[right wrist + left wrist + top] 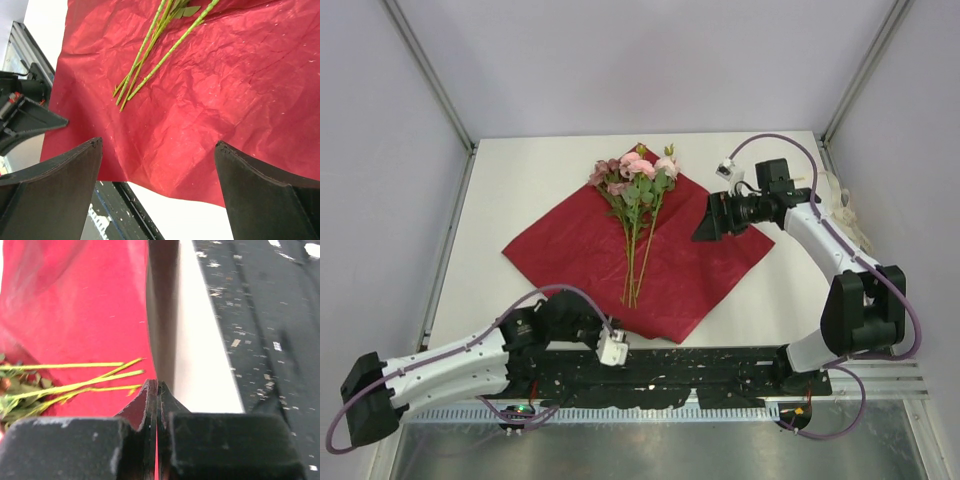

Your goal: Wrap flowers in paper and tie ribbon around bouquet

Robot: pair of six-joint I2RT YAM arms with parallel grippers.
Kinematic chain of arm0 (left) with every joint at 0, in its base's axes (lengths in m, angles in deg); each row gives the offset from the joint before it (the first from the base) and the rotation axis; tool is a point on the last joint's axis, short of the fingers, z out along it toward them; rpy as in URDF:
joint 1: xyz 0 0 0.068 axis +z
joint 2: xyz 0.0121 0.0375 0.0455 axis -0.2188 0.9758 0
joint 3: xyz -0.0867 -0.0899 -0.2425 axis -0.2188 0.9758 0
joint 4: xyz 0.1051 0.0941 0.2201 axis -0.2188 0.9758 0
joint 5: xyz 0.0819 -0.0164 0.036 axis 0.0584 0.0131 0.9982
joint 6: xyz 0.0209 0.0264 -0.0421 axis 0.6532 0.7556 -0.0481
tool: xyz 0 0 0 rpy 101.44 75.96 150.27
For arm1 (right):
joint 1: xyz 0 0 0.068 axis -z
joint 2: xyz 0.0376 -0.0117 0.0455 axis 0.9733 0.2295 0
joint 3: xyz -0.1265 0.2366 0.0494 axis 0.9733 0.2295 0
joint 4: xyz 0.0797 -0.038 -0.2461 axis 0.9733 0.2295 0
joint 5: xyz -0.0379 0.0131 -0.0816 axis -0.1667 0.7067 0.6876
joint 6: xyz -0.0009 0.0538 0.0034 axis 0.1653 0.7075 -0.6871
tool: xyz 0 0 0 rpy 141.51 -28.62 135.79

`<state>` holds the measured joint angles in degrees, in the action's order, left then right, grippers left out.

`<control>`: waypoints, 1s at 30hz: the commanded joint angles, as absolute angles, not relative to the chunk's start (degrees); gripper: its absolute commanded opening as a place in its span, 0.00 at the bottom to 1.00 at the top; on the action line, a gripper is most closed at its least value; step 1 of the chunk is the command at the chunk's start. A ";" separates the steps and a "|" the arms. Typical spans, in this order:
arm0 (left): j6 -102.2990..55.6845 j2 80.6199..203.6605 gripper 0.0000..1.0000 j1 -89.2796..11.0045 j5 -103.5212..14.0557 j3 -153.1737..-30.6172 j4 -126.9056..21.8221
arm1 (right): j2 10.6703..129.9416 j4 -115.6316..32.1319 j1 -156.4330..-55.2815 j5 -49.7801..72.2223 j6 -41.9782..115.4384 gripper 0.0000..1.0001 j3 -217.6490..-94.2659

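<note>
Jaws of the left gripper (157,386) clamp the near edge of the paper (700,270), spread under the flowers (638,190), probably limp and tearable, best held by edges; the right gripper (159,145) gapes above it.

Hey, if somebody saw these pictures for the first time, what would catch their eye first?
The big dark red paper spread like a diamond in the middle, with the pink flowers lying on it, blooms at the far corner and stems pointing toward the near side. Next, the left hand shut at the paper's near edge, apparently pinching it, while the right hand hangs wide open over its right side.
</note>
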<state>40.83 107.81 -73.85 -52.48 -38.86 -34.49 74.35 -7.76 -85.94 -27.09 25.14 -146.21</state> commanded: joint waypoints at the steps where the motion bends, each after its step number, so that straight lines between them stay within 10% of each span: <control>1: 31.00 114.52 0.00 -65.57 -59.31 -47.83 -34.97 | 75.88 -6.67 -85.87 -32.02 22.71 0.95 -148.35; 18: 22.02 146.53 0.00 -47.71 -63.89 -74.47 -24.79 | 87.31 -3.49 -85.87 -34.04 21.90 0.85 -145.89; 30: 21.06 147.07 0.00 -46.65 -63.37 -72.99 -25.65 | 85.29 -28.79 -96.67 -39.16 35.00 0.88 -135.78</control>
<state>22.29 147.24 -47.12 -62.84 -72.83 -24.88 87.72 -15.97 -92.43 -38.98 29.36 -137.60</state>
